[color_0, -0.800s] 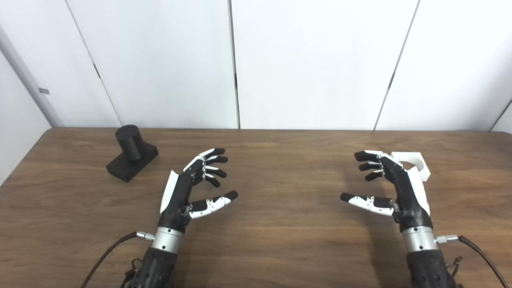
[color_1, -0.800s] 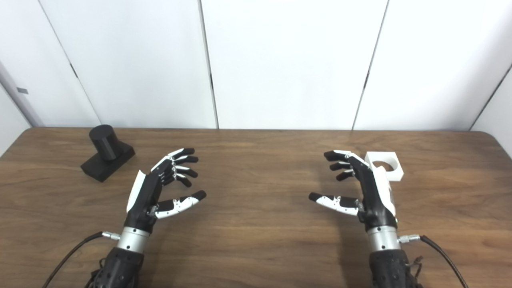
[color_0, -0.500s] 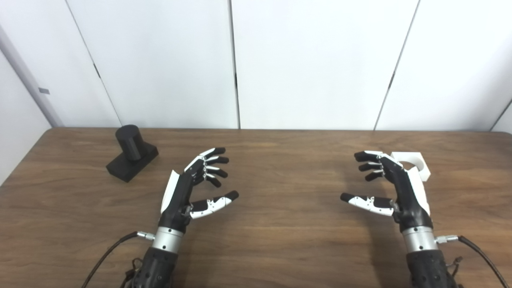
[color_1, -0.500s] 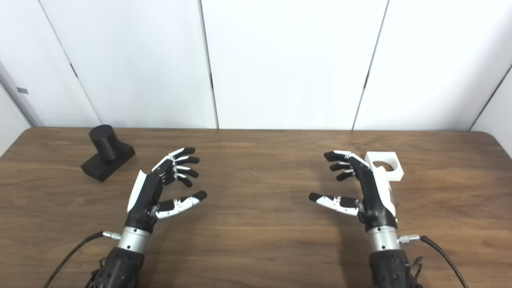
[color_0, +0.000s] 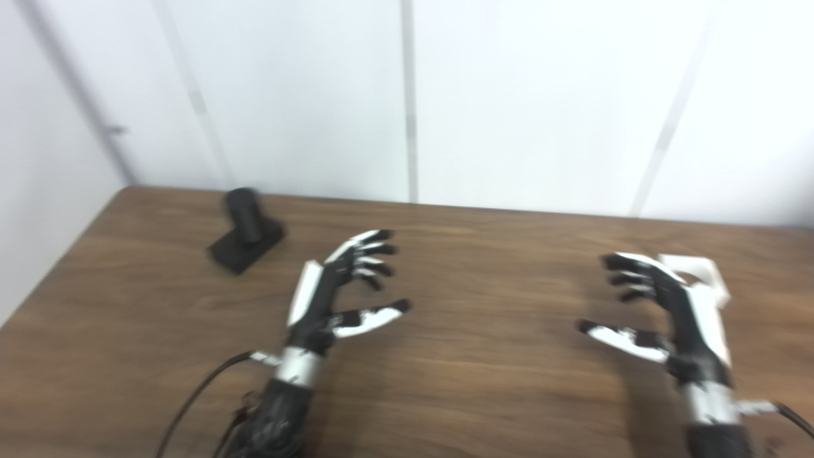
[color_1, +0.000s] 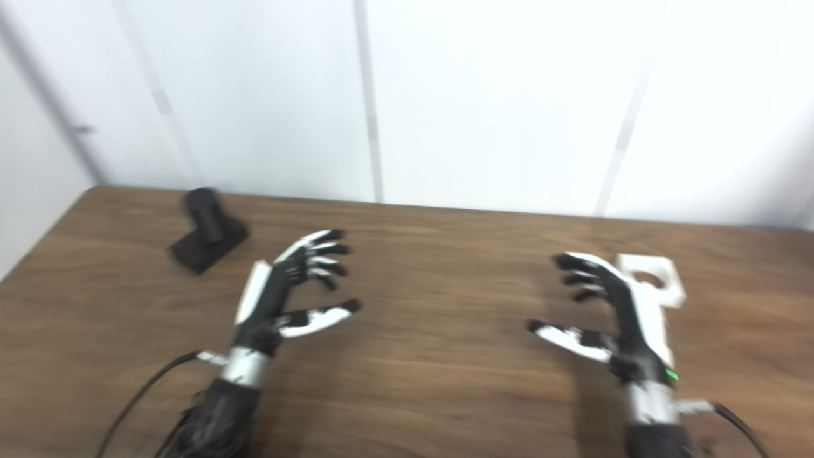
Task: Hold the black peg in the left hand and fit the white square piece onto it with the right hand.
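Fingers [color_1: 318, 245] of the left hand [color_1: 280, 296] are spread apart, holding nothing; the right hand [color_1: 620, 318] is likewise splayed and empty. Black peg [color_1: 206, 229] stands near the counter's [color_1: 432, 267] far left corner. White square piece [color_1: 655, 283] lies just beyond the right hand.

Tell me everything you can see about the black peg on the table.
The black peg is a matte black cylinder standing upright on a flat black rectangular base, turned at an angle to the table edge. It looks like plastic, though the frame is too blurred to be sure. It sits on the brown wooden table near the far left corner, close to the white wall. Nothing touches it but the table. The left hand is open, nearer the camera and to its right, well apart from it.
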Motion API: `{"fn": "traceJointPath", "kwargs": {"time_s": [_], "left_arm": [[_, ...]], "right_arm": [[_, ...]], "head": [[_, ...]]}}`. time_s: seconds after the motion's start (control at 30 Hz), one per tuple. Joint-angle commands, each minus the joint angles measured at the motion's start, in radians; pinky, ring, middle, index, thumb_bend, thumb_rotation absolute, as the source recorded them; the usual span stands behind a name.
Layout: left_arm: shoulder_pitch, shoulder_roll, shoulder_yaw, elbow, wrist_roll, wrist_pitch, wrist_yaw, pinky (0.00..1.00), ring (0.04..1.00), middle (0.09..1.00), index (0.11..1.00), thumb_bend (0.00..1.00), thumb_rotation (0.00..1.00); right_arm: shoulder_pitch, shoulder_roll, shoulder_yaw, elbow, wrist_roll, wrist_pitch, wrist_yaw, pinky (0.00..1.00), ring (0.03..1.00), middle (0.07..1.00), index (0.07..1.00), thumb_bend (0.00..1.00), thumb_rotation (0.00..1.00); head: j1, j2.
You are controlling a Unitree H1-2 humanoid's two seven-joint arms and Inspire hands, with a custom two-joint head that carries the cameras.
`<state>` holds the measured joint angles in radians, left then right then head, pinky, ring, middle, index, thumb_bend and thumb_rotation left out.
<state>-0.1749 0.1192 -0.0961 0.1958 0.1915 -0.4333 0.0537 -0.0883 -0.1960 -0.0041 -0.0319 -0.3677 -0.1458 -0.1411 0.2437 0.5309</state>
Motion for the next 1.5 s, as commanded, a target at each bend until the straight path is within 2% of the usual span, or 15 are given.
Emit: {"fn": "traceJointPath", "kwargs": {"time_s": [0.0, 0.13, 0.33, 0.53, 1.0, 1.17, 1.27, 1.3, 1.37, 1.47], "left_arm": [[-0.006, -0.024, -0.027, 0.030, 0.009, -0.036, 0.028, 0.47, 0.614, 0.738, 0.797, 0.70, 0.00], [-0.018, -0.034, -0.052, 0.056, 0.022, -0.036, 0.065, 0.46, 0.608, 0.733, 0.789, 0.71, 0.03], [-0.026, -0.030, -0.087, 0.076, 0.056, -0.036, 0.121, 0.46, 0.603, 0.735, 0.777, 0.71, 0.00], [-0.024, -0.032, -0.096, 0.081, 0.044, -0.036, 0.122, 0.45, 0.613, 0.744, 0.780, 0.71, 0.00], [-0.033, -0.022, -0.114, 0.090, 0.067, -0.036, 0.156, 0.46, 0.609, 0.735, 0.748, 0.71, 0.00], [-0.040, -0.011, -0.088, 0.055, 0.124, -0.031, 0.153, 0.52, 0.673, 0.746, 0.736, 0.73, 0.07], [-0.051, 0.022, -0.063, -0.013, 0.101, 0.018, 0.098, 0.55, 0.704, 0.744, 0.704, 0.76, 0.06], [-0.059, 0.050, -0.059, -0.042, 0.113, 0.057, 0.064, 0.56, 0.707, 0.743, 0.697, 0.77, 0.06], [-0.070, 0.092, -0.053, -0.093, 0.133, 0.142, -0.002, 0.56, 0.706, 0.743, 0.691, 0.77, 0.17], [-0.081, 0.147, -0.040, -0.161, 0.151, 0.251, -0.075, 0.58, 0.702, 0.734, 0.715, 0.82, 0.21]], "right_arm": [[-0.023, -0.021, -0.012, -0.004, 0.024, -0.063, -0.003, 0.52, 0.642, 0.705, 0.679, 0.66, 0.00], [-0.024, -0.024, -0.018, -0.002, 0.035, -0.055, -0.002, 0.52, 0.655, 0.713, 0.680, 0.66, 0.00], [-0.019, -0.021, -0.021, -0.029, 0.045, -0.021, 0.012, 0.54, 0.660, 0.712, 0.678, 0.66, 0.00], [-0.007, -0.007, -0.022, -0.075, 0.043, 0.022, 0.028, 0.54, 0.667, 0.717, 0.683, 0.66, 0.00], [-0.004, -0.002, -0.022, -0.115, 0.050, 0.056, 0.047, 0.54, 0.661, 0.711, 0.675, 0.66, 0.00], [-0.005, -0.001, -0.024, -0.130, 0.048, 0.071, 0.057, 0.53, 0.659, 0.710, 0.674, 0.66, 0.00], [-0.002, 0.002, -0.023, -0.143, 0.047, 0.093, 0.064, 0.54, 0.661, 0.714, 0.680, 0.65, 0.00], [-0.002, 0.003, -0.022, -0.145, 0.042, 0.096, 0.064, 0.54, 0.661, 0.715, 0.681, 0.65, 0.00], [-0.004, 0.001, -0.022, -0.145, 0.036, 0.094, 0.062, 0.54, 0.653, 0.709, 0.677, 0.66, 0.00], [-0.006, -0.004, -0.023, -0.133, 0.042, 0.078, 0.061, 0.53, 0.650, 0.704, 0.675, 0.66, 0.00]], "head": [[0.001, 0.001], [0.039, -0.015], [0.071, -0.040], [0.070, -0.055], [0.072, -0.055], [0.076, -0.053], [0.082, -0.053], [0.083, -0.054], [0.084, -0.055], [0.088, -0.056]]}}
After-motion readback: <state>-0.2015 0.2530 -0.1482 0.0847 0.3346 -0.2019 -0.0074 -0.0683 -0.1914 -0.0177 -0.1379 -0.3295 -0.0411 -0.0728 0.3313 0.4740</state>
